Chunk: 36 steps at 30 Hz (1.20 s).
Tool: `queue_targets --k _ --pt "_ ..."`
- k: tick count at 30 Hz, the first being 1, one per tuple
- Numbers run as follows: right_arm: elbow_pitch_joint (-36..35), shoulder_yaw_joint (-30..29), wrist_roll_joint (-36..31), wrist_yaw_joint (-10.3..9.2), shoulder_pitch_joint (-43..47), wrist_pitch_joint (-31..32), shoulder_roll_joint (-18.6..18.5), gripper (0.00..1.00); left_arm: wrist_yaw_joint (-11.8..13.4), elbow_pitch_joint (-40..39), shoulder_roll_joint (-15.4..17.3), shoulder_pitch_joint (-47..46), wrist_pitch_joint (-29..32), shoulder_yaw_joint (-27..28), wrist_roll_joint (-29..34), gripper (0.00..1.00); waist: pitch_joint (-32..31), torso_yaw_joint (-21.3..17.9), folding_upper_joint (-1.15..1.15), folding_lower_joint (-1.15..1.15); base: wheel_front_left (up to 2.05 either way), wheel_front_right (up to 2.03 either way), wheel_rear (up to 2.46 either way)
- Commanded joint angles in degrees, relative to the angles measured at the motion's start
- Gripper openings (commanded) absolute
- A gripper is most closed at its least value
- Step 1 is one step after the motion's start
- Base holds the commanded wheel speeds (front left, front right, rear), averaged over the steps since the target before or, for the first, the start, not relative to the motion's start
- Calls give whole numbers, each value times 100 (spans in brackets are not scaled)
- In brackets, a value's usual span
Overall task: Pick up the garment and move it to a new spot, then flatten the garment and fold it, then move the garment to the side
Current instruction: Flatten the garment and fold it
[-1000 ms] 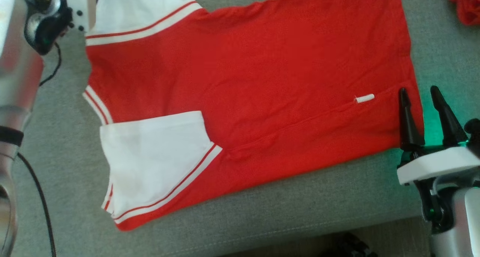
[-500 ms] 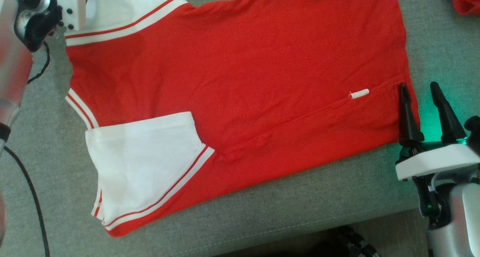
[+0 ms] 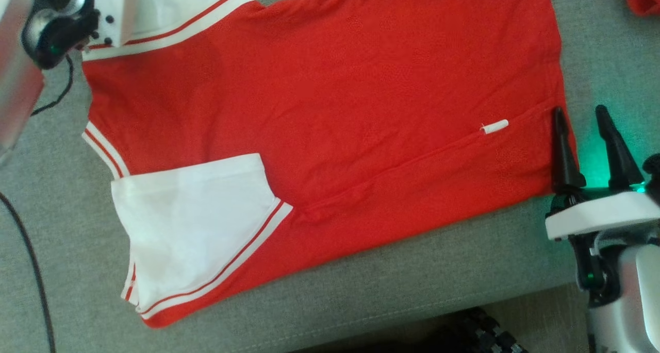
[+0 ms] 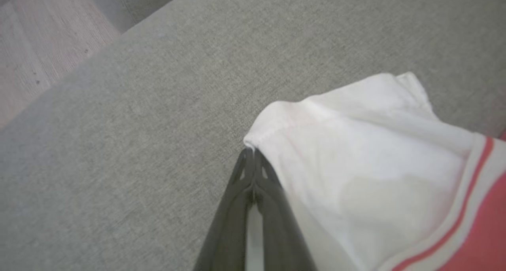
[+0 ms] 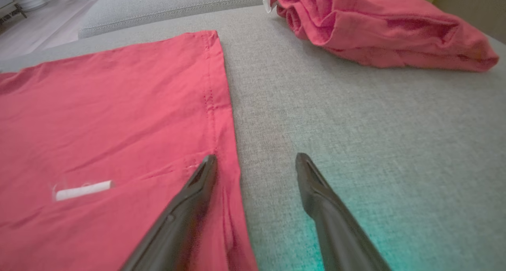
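Left claw (image 4: pixel 251 154) has just snapped from wide open to clenched, its two fingers meeting on the hem corner of the white sleeve (image 4: pixel 355 164), at the centre of the left wrist view. The cloth looks pinched between the tips, so I judge the grasp for the fold made and the lift not yet begun.

That sleeve belongs to the red shirt (image 3: pixel 335 95), which lies spread flat across the middle of the head view on the grey cushion (image 3: pixel 361 301). At the right edge of that frame the right claw (image 3: pixel 578 111) is released, as it was a second ago, one finger over the shirt's bottom hem (image 5: pixel 213 105), the other over bare cushion. Whether either finger touches down I cannot tell. A heap of red cloth (image 5: pixel 379 25) sits well apart, at the upper right.
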Motion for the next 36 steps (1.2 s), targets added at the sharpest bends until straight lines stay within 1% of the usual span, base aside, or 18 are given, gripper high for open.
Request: queue_targets --k 1,6,11,18,22,27,30,32,36 --pt "-139 91 49 -11 -59 -60 -9 100 -35 -158 349 -204 1 -15 -42 0 18 -6 0 0 0 0 0" --pt "-110 106 44 -11 -96 -89 -8 100 -35 -311 570 -374 -367 -313 -88 0 -3 2 0 0 0 0 0" --pt "-148 115 15 -11 -148 -42 -99 100 -35 -361 667 -599 -923 -487 -133 0 -124 70 0 0 0 0 0" --pt "-326 245 9 -11 -548 374 -340 100 -35 -425 740 -765 -1258 -778 -383 0 -314 185 0 0 0 0 0" --pt "-238 422 197 -11 -990 879 -424 100 -35 -512 759 -820 -1306 -942 -605 0 -409 242 0 0 0 0 0" --pt "187 504 446 -11 -1700 1727 -678 100 -35 -766 770 -896 -1219 -1202 -789 0 -484 338 0 0 0 0 0" --pt "516 504 455 -11 -2095 2358 -907 100 -35 -945 776 -943 -1204 -1313 -818 0 -501 392 0 0 0 0 0" --pt "714 542 320 -11 -2353 2660 -1091 100 -35 -1061 773 -975 -1205 -1364 -823 0 -497 429 0 0 0 0 0" --pt "1125 665 340 -11 -2851 3058 -1139 100 -35 -1273 785 -1044 -1184 -1430 -819 0 -465 480 0 0 0 0 0"
